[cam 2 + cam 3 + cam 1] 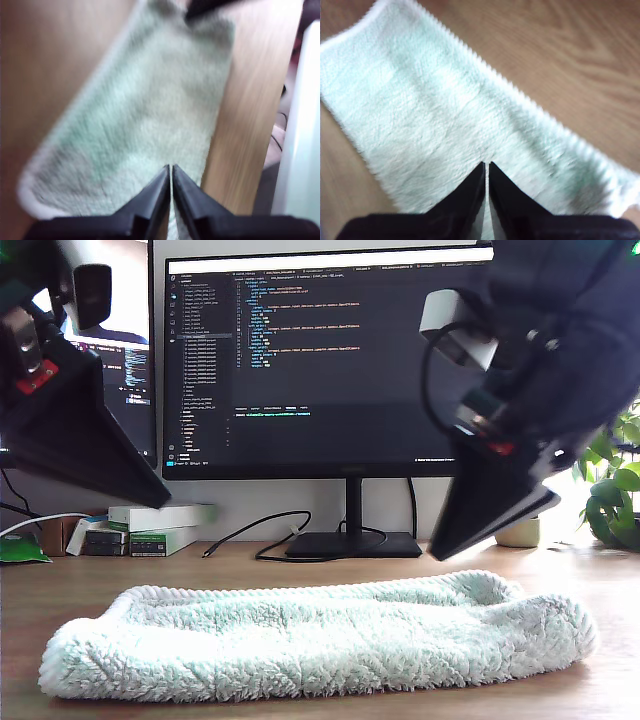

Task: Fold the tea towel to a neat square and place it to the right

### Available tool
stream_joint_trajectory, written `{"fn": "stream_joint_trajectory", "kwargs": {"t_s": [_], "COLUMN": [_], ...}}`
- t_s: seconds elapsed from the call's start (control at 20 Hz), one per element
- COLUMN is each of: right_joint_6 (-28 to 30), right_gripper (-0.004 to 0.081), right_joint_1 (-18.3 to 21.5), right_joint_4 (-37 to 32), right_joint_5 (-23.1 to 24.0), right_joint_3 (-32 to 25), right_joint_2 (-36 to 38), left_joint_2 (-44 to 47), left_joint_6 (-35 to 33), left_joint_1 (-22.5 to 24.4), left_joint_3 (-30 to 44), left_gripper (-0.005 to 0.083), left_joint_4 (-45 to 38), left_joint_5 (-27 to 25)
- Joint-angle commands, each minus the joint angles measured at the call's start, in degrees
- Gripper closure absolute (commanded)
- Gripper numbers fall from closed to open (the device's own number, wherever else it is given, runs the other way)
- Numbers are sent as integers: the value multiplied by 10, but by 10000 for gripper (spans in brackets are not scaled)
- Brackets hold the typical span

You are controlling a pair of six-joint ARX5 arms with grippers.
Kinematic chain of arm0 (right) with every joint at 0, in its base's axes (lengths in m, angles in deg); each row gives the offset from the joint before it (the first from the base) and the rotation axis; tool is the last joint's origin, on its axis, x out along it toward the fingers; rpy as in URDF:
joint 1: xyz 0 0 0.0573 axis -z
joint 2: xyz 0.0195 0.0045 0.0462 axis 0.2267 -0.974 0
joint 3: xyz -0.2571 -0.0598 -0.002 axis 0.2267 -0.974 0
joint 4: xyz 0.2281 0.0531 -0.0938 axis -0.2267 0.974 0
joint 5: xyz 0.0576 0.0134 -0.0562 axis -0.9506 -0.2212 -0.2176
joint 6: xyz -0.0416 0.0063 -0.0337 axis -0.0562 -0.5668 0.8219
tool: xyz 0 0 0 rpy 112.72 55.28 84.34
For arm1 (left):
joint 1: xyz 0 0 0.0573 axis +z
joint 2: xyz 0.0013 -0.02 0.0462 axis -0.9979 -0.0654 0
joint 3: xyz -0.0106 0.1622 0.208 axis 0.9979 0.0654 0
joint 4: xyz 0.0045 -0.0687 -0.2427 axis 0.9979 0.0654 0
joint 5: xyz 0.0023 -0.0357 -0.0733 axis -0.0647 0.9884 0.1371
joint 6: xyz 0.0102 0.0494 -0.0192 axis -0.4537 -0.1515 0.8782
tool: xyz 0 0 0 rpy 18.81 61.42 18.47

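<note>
Fluffy, plush cloth towel (320, 635) with ribbed hem lies on smooth, matt wood-grain table (610, 640).

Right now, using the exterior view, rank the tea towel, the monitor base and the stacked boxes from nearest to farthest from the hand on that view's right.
1. tea towel, just under that hand.
2. monitor base, behind, toward the view's left.
3. stacked boxes, far at the view's left.

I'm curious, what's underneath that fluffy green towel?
The tea towel lies flat on the wooden table, folded into a long strip. Only wood shows around it. Whatever sits beneath or inside the fold is covered, so I can't tell.
</note>
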Motion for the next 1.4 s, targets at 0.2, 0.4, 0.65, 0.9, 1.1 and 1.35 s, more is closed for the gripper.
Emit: {"fn": "stream_joint_trajectory", "kwargs": {"t_s": [0.2,0.4,0.65,0.9,1.1,1.35], "right_joint_6": [36,55,70,40,-52,-128], "right_gripper": [783,783,783,783,783,783], "right_joint_1": [34,37,37,35,35,5], "right_joint_4": [-24,-30,-27,24,66,108], "right_joint_5": [-49,-77,-42,16,64,71], "right_joint_3": [6,23,51,51,52,54], "right_joint_2": [-60,-109,-161,-161,-161,-161], "left_joint_2": [-104,-135,-160,-160,-164,-218], "left_joint_6": [-13,-13,-13,-14,-49,-67], "left_joint_1": [-5,-5,-14,-14,-13,-25], "left_joint_3": [14,12,9,-3,-5,-33], "left_gripper": [795,795,795,795,795,795], "left_joint_4": [-1,-9,-12,-54,-97,-136], "left_joint_5": [-21,-54,-117,-172,-178,-207]}}
